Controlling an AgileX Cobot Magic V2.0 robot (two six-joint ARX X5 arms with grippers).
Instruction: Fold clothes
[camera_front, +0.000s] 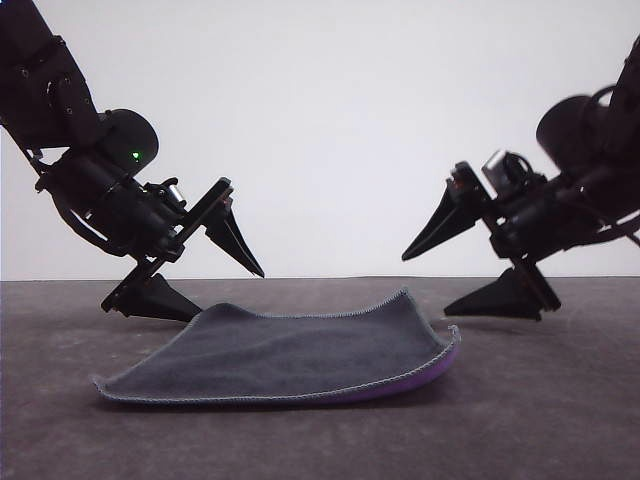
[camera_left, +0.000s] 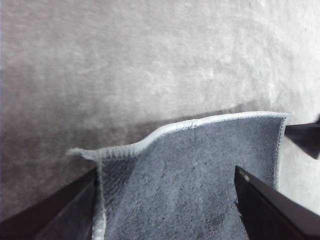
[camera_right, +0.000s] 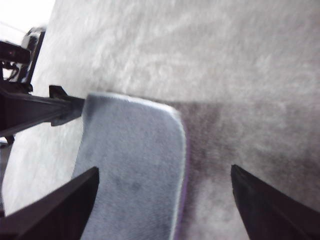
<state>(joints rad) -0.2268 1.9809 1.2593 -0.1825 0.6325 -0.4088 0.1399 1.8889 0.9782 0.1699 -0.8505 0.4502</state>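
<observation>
The cloth (camera_front: 290, 355) lies spread on the table, dark grey side up, with a purple edge showing at its right front corner. Its back right corner curls up a little. My left gripper (camera_front: 225, 290) hovers open at the cloth's left back corner, one finger low by the table, one raised. My right gripper (camera_front: 430, 285) hangs open just right of the cloth's right edge. In the left wrist view the cloth (camera_left: 195, 170) lies between the spread fingers (camera_left: 270, 210). In the right wrist view the cloth (camera_right: 135, 165) lies beside one of the fingers (camera_right: 65, 205).
The table (camera_front: 560, 420) is a dark grey felt-like surface with a plain white wall behind. Free room lies in front of the cloth and to both sides.
</observation>
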